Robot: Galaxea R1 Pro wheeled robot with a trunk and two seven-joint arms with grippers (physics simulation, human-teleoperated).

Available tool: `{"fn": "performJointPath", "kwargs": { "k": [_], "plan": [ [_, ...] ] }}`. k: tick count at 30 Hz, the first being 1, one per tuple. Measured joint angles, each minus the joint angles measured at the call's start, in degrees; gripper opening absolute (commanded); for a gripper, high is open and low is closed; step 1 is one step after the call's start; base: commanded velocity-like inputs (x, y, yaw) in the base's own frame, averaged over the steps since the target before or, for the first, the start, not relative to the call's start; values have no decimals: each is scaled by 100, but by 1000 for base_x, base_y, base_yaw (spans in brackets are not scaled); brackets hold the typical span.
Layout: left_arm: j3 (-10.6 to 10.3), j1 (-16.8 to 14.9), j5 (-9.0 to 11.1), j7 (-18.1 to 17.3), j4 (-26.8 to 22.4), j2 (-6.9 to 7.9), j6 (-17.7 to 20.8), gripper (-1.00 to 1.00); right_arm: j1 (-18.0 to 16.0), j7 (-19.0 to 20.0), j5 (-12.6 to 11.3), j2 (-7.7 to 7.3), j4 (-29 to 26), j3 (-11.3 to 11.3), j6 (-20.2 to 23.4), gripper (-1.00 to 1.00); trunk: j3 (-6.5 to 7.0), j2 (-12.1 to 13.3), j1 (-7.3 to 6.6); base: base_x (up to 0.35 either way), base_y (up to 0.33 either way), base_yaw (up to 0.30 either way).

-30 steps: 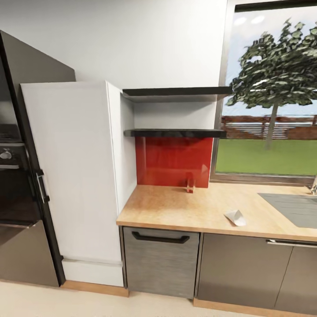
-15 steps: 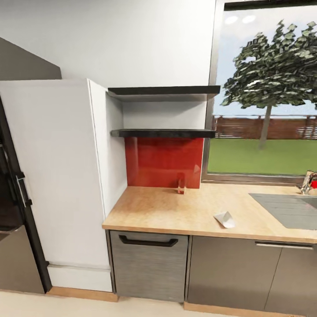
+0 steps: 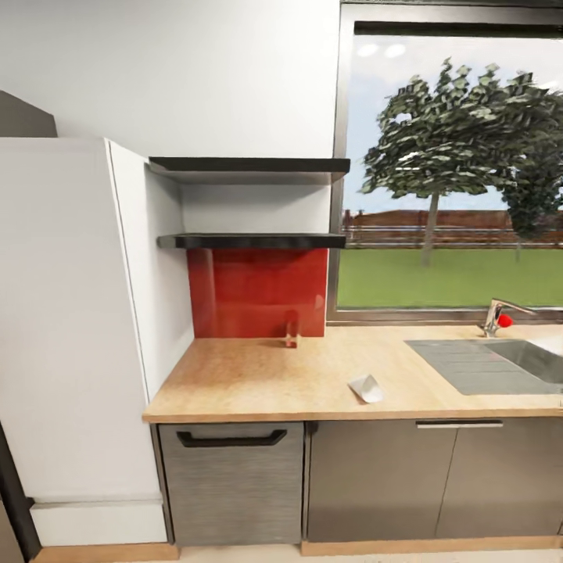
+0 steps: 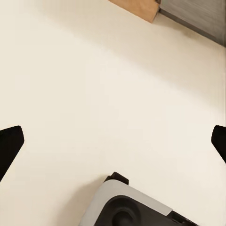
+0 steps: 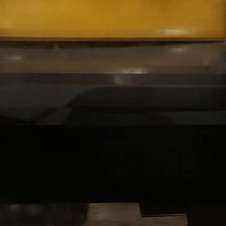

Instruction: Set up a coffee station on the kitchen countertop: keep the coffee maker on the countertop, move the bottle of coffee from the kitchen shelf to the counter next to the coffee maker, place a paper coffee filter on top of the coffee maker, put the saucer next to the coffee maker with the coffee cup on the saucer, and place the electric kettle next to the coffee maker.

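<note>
A white paper coffee filter [image 3: 366, 389] lies on the wooden countertop [image 3: 258, 383], near its front edge and left of the sink. A small clear object with a reddish tint [image 3: 292, 331] stands at the back of the counter against the red backsplash [image 3: 258, 293]. Two dark wall shelves [image 3: 250, 241] hang above it, and I see them edge-on. In the left wrist view my left gripper [image 4: 113, 141] is open, with its dark fingertips [image 4: 9, 146] far apart over pale floor. The right wrist view is dark and blurred under a yellow band.
A tall white cabinet [image 3: 70, 313] stands left of the counter. A grey sink [image 3: 493, 363] with a faucet [image 3: 496, 315] sits at the right under the window. A drawer with a black handle [image 3: 231, 438] is below the counter. My base [image 4: 132, 207] shows over the floor.
The head camera has swung to the right. The dark oven and fridge have left the picture, and the faucet and more of the sink have come in. The things on the counter have not moved.
</note>
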Motion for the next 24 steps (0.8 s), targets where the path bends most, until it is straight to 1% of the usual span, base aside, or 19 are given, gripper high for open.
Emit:
{"fn": "performJointPath", "kwargs": {
  "k": [4,7,8,11,12,14,17,19,20,24],
  "plan": [
    [1,1,-13,3,-1,4,-4,100,-1,-10,27,27,-6,7,21,-100,8,0,0,0,-203,-44],
    [1,1,-8,12,-1,10,-4,100,-2,-192,47,72,-13,6,18,-100,9,0,0,26,-277,-7],
    [2,0,-10,15,-1,11,-4,100,-3,-354,51,83,-19,-9,14,-100,9,-1,0,73,-288,-2],
    [5,-1,-17,16,-1,4,4,100,-3,-466,72,91,-22,-8,-10,-100,9,0,-1,104,-291,-1],
    [-5,0,-41,16,0,-11,9,100,-4,-494,52,94,-25,-13,-231,-100,10,-1,-1,128,-292,0],
    [-6,1,-45,16,-1,-14,10,100,-3,-495,22,98,-23,-13,-371,-100,9,0,-1,131,-292,0],
    [-8,1,-26,17,19,-23,6,100,-2,-483,-3,127,-16,-13,-435,-100,9,0,-1,133,-292,0],
    [4,1,2,17,28,-24,3,100,-1,-481,-1,176,-11,-11,-426,-100,9,0,-1,134,-292,0],
    [11,0,24,17,34,-25,2,100,3,-486,22,267,-3,2,-408,-100,9,0,-1,134,-292,0],
    [3,-1,3,17,34,-25,2,100,-2,-502,-10,276,1,-26,-403,-100,9,0,-1,134,-292,0]
  ]
}}
